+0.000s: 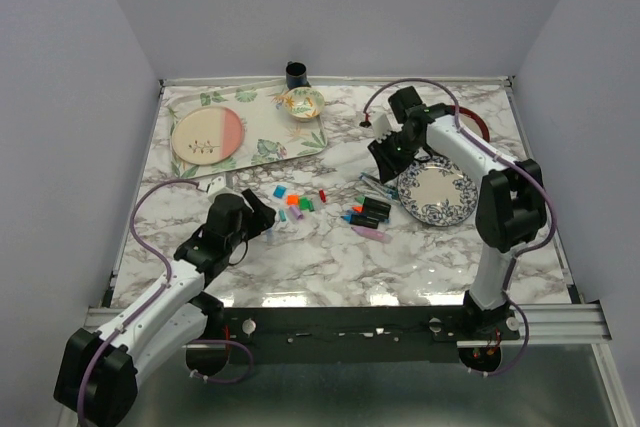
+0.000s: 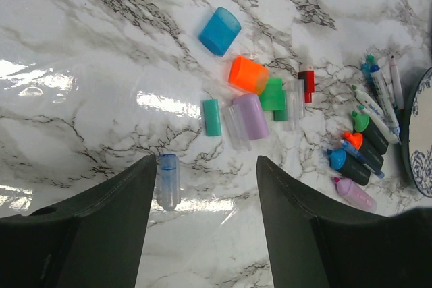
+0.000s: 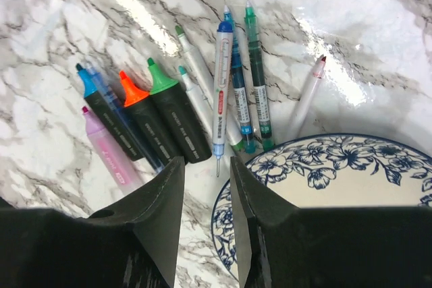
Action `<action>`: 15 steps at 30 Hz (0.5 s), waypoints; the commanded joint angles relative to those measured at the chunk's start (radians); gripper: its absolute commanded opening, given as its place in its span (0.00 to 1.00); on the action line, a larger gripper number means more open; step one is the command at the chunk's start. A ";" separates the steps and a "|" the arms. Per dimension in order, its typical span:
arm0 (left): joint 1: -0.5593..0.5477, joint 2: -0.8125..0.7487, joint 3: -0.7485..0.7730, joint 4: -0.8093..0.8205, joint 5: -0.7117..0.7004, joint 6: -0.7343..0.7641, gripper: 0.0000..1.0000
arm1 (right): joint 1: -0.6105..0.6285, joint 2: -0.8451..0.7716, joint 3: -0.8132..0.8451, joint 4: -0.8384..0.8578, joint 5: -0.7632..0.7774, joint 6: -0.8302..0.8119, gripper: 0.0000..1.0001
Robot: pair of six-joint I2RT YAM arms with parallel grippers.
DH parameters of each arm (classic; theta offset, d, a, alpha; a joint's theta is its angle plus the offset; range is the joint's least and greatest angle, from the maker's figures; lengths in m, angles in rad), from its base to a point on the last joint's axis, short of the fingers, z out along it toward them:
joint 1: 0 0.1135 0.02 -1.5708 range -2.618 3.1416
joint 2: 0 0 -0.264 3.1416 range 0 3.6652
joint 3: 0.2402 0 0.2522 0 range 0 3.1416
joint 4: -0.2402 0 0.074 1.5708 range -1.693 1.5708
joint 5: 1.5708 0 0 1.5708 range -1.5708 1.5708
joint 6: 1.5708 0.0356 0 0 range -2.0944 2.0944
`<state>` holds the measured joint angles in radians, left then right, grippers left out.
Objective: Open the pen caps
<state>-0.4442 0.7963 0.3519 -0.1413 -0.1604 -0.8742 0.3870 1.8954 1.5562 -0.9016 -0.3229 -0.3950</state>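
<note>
Several loose pen caps lie in a cluster on the marble: blue (image 2: 220, 30), orange (image 2: 248, 74), green (image 2: 272, 94), teal (image 2: 212, 117), lilac (image 2: 251, 115) and red (image 2: 306, 84); the top view shows the same cluster of caps (image 1: 293, 202). My left gripper (image 2: 206, 163) (image 1: 268, 219) hovers open just short of them, holding nothing. A clear blue-ringed cap (image 2: 167, 180) lies beside its left finger. My right gripper (image 3: 206, 161) (image 1: 383, 162) is open with a narrow gap. It is empty and sits above uncapped black highlighters (image 3: 169, 116) and thin pens (image 3: 233, 79).
A blue-patterned plate (image 3: 337, 166) (image 1: 437, 192) lies right beside the pens, under my right finger. At the back are a pink plate (image 1: 207, 134) on a leafy placemat (image 1: 285, 142), a small bowl (image 1: 303, 102), a black cup (image 1: 296, 74) and a red plate (image 1: 478, 127).
</note>
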 commanded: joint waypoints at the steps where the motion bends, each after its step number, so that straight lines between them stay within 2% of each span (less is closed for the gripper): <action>1: 0.006 -0.029 0.035 -0.060 0.002 0.058 0.81 | 0.006 -0.105 -0.033 0.018 -0.057 -0.033 0.42; 5: 0.006 -0.029 0.079 -0.096 0.022 0.093 0.86 | 0.003 -0.234 -0.100 0.085 -0.100 -0.068 0.46; 8: -0.008 -0.016 0.169 -0.209 -0.072 0.115 0.99 | -0.010 -0.372 -0.189 0.160 -0.135 -0.077 0.49; 12: -0.077 0.030 0.297 -0.299 -0.171 0.164 0.99 | -0.037 -0.556 -0.294 0.262 -0.098 -0.093 0.56; 15: -0.129 0.076 0.375 -0.314 -0.229 0.204 0.99 | -0.063 -0.663 -0.301 0.314 -0.024 -0.088 0.68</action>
<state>-0.5129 0.8227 0.6247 -0.3706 -0.2543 -0.7559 0.3595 1.3560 1.2797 -0.7322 -0.4122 -0.4641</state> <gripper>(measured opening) 0.985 0.588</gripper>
